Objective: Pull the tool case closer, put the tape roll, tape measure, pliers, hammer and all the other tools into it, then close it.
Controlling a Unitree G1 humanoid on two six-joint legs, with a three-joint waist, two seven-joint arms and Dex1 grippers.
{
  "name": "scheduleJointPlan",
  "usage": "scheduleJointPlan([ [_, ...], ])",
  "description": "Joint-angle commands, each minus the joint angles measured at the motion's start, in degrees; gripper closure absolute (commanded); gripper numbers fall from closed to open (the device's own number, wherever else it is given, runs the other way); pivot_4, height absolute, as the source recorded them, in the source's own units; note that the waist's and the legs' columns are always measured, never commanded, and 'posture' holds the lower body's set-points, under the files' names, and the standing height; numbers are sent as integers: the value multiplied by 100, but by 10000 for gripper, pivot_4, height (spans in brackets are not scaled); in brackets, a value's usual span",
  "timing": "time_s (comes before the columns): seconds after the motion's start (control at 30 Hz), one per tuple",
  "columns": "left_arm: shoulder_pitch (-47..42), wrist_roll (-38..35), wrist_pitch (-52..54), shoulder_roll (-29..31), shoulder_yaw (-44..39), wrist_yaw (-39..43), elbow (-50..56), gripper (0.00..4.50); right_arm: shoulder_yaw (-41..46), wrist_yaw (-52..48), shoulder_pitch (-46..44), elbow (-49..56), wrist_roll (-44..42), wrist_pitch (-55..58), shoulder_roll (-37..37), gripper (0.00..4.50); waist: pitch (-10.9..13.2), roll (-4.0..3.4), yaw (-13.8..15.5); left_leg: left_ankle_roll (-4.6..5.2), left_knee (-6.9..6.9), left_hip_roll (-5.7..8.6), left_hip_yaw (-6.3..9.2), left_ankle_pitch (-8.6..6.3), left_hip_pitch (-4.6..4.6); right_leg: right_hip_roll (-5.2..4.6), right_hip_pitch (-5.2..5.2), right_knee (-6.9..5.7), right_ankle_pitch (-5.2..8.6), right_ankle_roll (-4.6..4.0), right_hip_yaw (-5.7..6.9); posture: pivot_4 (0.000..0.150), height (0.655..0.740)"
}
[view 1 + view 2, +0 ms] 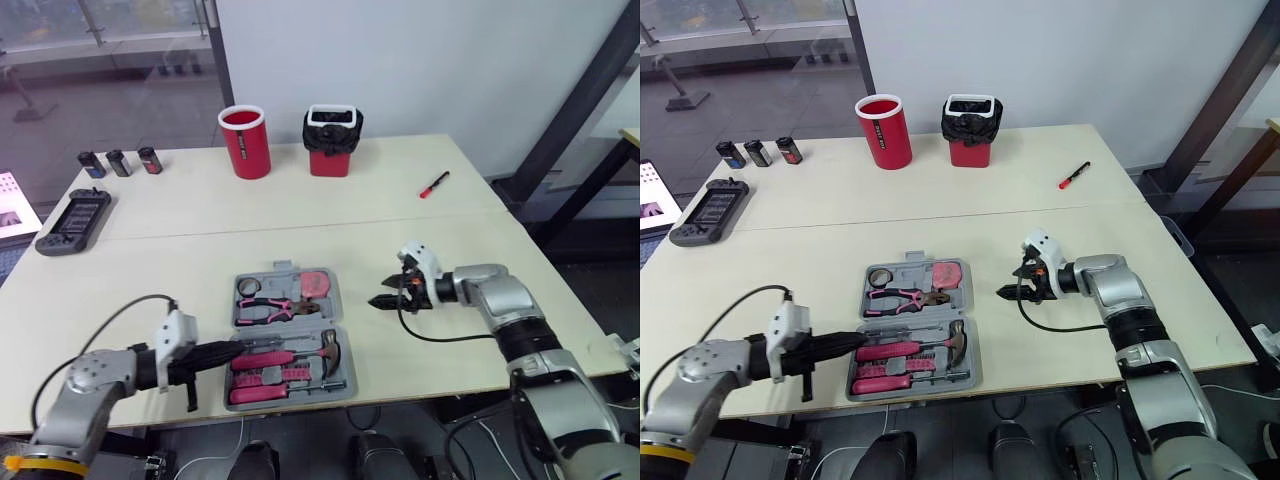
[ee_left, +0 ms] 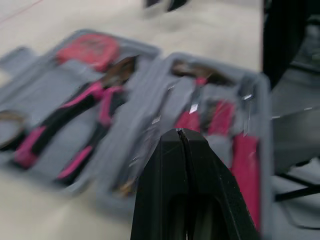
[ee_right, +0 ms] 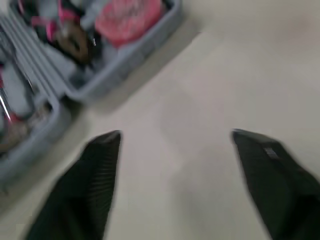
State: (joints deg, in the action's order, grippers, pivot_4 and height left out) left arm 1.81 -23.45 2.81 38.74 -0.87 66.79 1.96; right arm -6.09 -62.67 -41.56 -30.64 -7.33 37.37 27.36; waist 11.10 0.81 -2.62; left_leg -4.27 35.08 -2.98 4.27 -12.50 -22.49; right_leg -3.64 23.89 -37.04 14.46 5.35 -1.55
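Step in hand: the loading looks done, so closing the tool case (image 1: 290, 325) is what remains; it lies open on the worktop (image 1: 450, 250), near the front edge, between the two arms
Left gripper (image 1: 235, 347): low at the left wall of the case's near half; the fingers (image 2: 170, 190) are pressed together and pinch nothing
Case contents: tape roll (image 1: 247, 288), pliers (image 1: 272, 308) and pink tape measure (image 1: 318, 284) in the far half; hammer (image 1: 290, 357) and other pink-handled tools in the near half; no loose tool lies on the worktop beside it
Right gripper (image 1: 382, 295): just right of the far half, over bare worktop; the fingers (image 3: 100, 175) are spread wide and empty
Next move: probably fold one half over the other along the middle hinge; that calls for a lift from an outer edge, while the other gripper steadies the case against sliding
Around: a handheld console (image 1: 72, 220) and three small batteries (image 1: 120, 162) far left; a red cup (image 1: 245, 141) and a red bin (image 1: 332, 142) with a black liner at the back; a red marker (image 1: 434, 184) to the right; all well apart from the case
In the way: the left fingers at the near half; any tool sitting proud could stop the halves from meeting
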Motion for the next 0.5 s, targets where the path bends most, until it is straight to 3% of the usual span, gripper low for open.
scheduleJointPlan([
  [0.03, -101, 302, 134, -66, 364, -85, 115, 45000, 235, 430, -325, -266, -168, 201, -255, 263, 0, 0, 0, 0, 1, 0, 0, 0, -1, 0, 1, 0, 0, 0, -1, 1500, 7400],
  [0.33, -213, 980, -1, -88, 1101, 30, -389, 45000, 1077, 1485, -1338, -2453, -556, -128, -1122, 263, 0, 0, -5, 1, -1, 0, -1, 0, -29, 1, 29, -1, -2, 1, -2, 1500, 7400],
  [0.5, -304, 1336, -198, -79, 1362, 13, -698, 45000, 1200, 1541, -1660, -3416, -497, -510, -1597, 263, -5, -5, -21, 1, -4, 0, -2, 0, -30, 2, 33, -2, -3, 2, -3, 1500, 7400],
])
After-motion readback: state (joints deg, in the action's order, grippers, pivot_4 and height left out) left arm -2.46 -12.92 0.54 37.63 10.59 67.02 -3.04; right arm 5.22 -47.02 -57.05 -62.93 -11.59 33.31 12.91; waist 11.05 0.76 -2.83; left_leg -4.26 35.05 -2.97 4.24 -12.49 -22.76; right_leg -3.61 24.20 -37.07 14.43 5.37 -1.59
